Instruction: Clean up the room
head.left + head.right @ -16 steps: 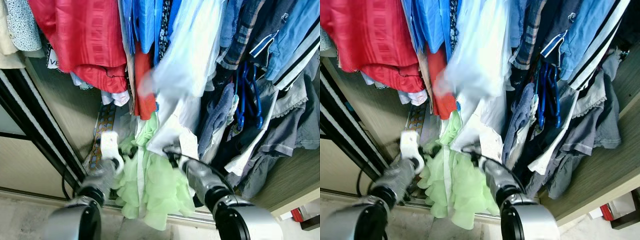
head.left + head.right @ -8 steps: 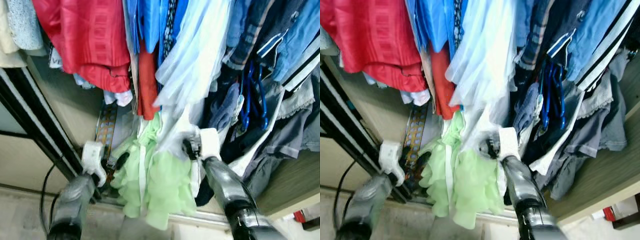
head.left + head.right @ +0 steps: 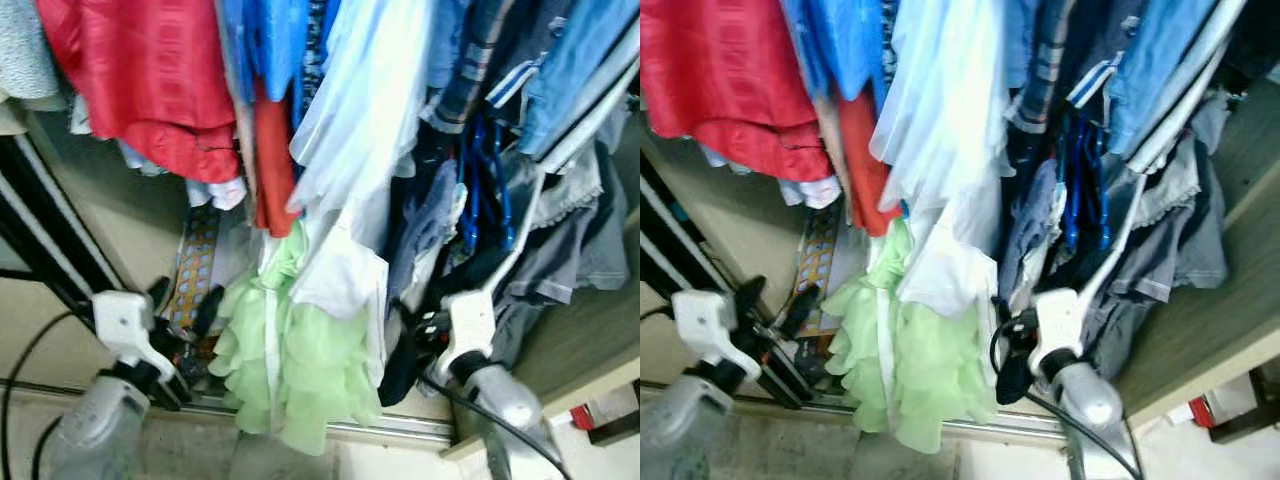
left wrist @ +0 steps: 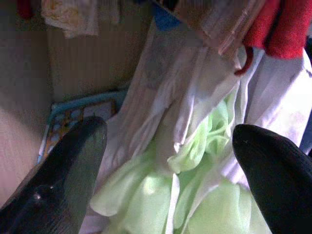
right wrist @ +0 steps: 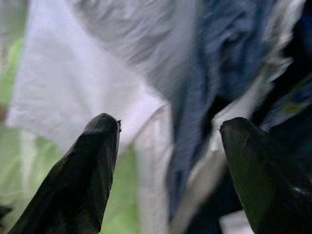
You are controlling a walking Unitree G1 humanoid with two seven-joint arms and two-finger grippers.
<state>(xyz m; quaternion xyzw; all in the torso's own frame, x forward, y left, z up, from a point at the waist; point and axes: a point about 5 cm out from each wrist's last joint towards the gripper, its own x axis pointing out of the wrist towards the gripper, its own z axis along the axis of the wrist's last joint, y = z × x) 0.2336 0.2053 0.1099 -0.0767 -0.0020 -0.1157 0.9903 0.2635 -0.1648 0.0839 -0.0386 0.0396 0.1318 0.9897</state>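
Clothes hang packed in an open wardrobe. A pale green ruffled garment [image 3: 290, 370] hangs lowest, under a white garment [image 3: 345, 270] and a light blue dress [image 3: 365, 110]. A red garment [image 3: 160, 80] hangs at the left, and dark blue and grey clothes [image 3: 560, 250] at the right. My left gripper [image 3: 185, 305] is open, low and to the left of the green garment, holding nothing; the left wrist view shows the green fabric [image 4: 195, 195] between its fingers [image 4: 73, 165]. My right gripper [image 3: 420, 330] is open beside the dark clothes, its fingers [image 5: 92, 165] facing white and blue cloth.
A patterned flat box [image 3: 195, 270] leans on the wardrobe floor behind the left gripper. The metal door track [image 3: 390, 430] runs along the bottom. A black door frame [image 3: 50, 240] stands at the left, a wooden panel [image 3: 600, 350] at the right. Blue hangers [image 3: 485, 190] dangle among the clothes.
Both arms have drawn back and apart. The right gripper left the white garment and moved right and up; the left gripper moved left, away from the green garment. The view shifted slightly.
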